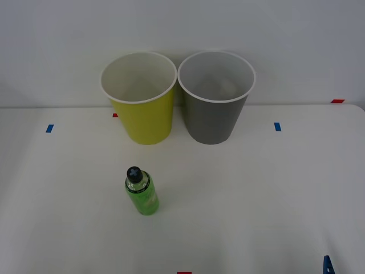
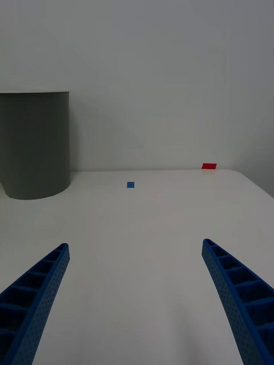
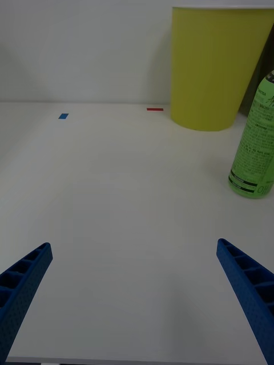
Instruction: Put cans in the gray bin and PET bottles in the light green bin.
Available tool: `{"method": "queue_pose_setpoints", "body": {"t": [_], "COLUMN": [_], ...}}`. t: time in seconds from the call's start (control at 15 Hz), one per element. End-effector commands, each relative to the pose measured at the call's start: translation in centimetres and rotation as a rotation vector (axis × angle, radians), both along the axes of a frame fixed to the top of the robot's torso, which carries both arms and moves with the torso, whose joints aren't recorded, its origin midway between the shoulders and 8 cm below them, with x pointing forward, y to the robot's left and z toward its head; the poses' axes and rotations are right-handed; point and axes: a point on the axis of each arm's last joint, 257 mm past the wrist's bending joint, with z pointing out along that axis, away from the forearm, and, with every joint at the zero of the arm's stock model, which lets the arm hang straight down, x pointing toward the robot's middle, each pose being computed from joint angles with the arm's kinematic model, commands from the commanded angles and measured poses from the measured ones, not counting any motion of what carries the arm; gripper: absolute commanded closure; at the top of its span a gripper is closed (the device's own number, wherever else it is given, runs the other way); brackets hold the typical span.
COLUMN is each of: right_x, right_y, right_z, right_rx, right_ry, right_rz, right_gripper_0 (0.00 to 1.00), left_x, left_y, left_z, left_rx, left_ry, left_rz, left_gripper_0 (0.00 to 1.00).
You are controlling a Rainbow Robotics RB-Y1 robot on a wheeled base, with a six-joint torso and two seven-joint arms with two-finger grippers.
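Green and upright, the PET bottle point(image 1: 141, 192) stands on the white bench point(image 1: 256, 188) just before the light green bin point(image 1: 140, 97), nothing sorted yet, gray bin point(image 1: 215, 94) alongside, while left tool point(image 3: 137, 296) and right tool point(image 2: 136, 291) gape wide, empty.

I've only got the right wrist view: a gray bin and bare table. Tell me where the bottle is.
Observer: The green bottle stands upright on the table, in front of the light green bin.
Operator: Give me the bins' layout.
Observer: The light green bin sits on the left of the gray bin, rims nearly touching.
Operator: Report the left gripper.
Observer: The left gripper is open, low over the table, bottle ahead.
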Motion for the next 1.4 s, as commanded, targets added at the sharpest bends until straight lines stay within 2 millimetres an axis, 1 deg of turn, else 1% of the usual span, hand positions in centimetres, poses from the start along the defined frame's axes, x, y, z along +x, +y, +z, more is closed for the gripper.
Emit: {"method": "queue_pose_setpoints", "body": {"t": [0.07, 1.4], "right_x": [0.00, 0.00], "right_y": [0.00, 0.00], "right_z": [0.00, 0.00], "right_rx": [0.000, 0.000], "right_ry": [0.000, 0.000], "right_rz": [0.000, 0.000], "right_gripper_0": [0.21, 0.21], "left_x": [0.00, 0.00], "left_y": [0.00, 0.00], "left_z": [0.00, 0.00], "left_rx": [0.000, 0.000], "left_ry": [0.000, 0.000], "left_rz": [0.000, 0.000], "left_gripper_0": [0.00, 0.00]}}
